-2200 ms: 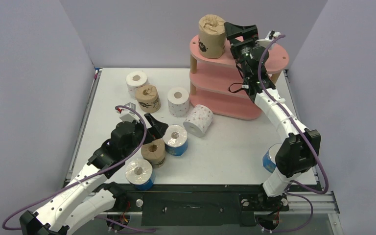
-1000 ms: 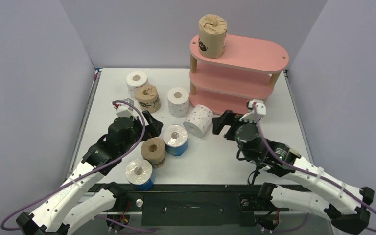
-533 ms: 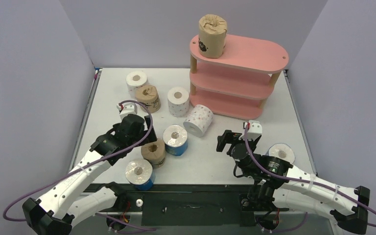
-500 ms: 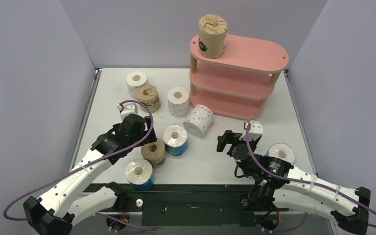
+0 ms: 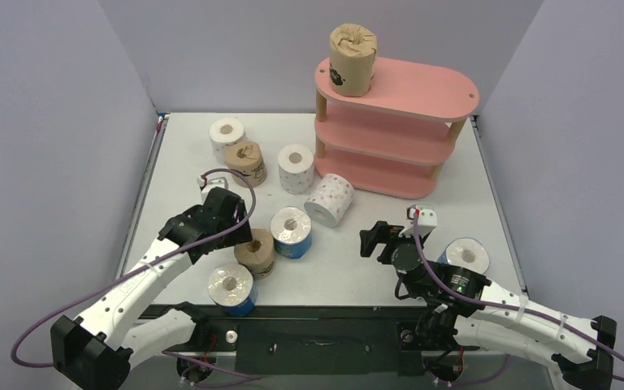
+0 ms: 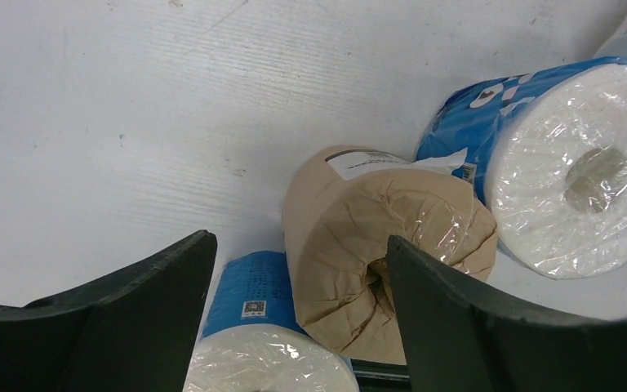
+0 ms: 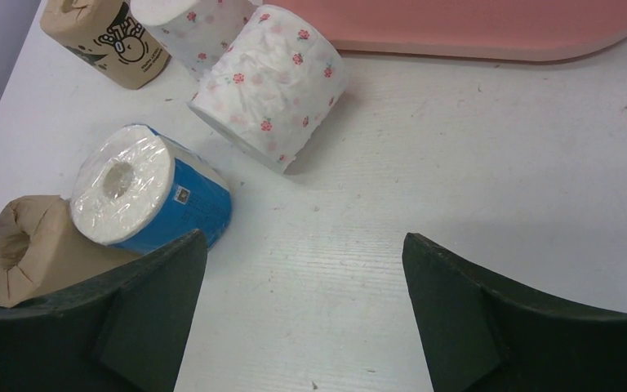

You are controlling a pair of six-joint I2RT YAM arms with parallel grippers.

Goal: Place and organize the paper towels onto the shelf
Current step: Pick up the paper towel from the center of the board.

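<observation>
One roll (image 5: 352,58) on the shelf (image 5: 422,89), eight to go; my left gripper (image 6: 298,241) apart above a brown roll (image 6: 375,229), right gripper (image 7: 302,237) apart, empty.

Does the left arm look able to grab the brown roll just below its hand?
Probably yes: the left hand stands open right over the brown roll, though the blue roll touching it may crowd one finger.

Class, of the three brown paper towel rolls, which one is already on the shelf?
The brown roll standing upright at the left end of the top board of the pink shelf; the other two brown rolls stand on the white table.
</observation>
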